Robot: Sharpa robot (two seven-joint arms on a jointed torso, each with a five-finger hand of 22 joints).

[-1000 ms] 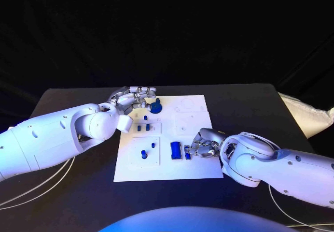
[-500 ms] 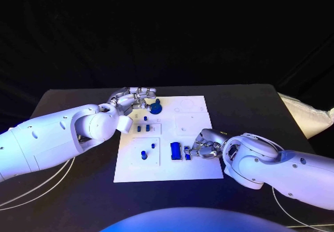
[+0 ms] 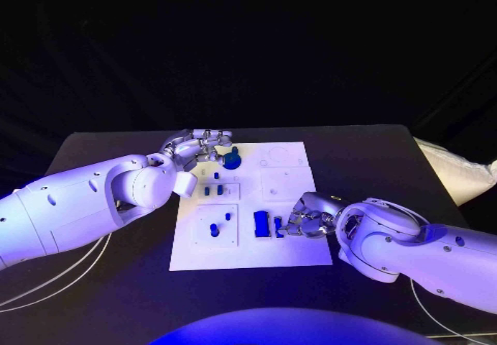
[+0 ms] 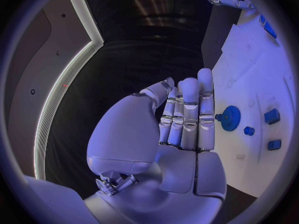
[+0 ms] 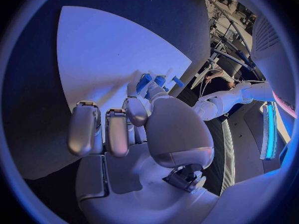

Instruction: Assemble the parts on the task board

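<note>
The white task board (image 3: 295,248) lies mid-table. A blue gear (image 3: 231,159) sits at its far left part. My left hand (image 3: 200,147) hovers by it with straight, close-set fingers, without touching it. Small blue pegs (image 3: 213,190) stand in the board's left half, with one more (image 3: 215,229) nearer me. A blue block (image 3: 262,223) stands near the board's front. Just right of it, my right hand (image 3: 306,219) hovers above a small blue part (image 5: 152,80), with the fingers (image 5: 84,129) curled in.
The black table (image 3: 124,273) extends on all sides of the board. A white cushion-like thing (image 3: 461,176) lies at the table's right edge. Thin cables (image 3: 52,287) run across the near left corner.
My right hand has drawn a little toward me beside the blue block. The left hand's fingers have shifted only slightly at the gear, which has stayed in place.
</note>
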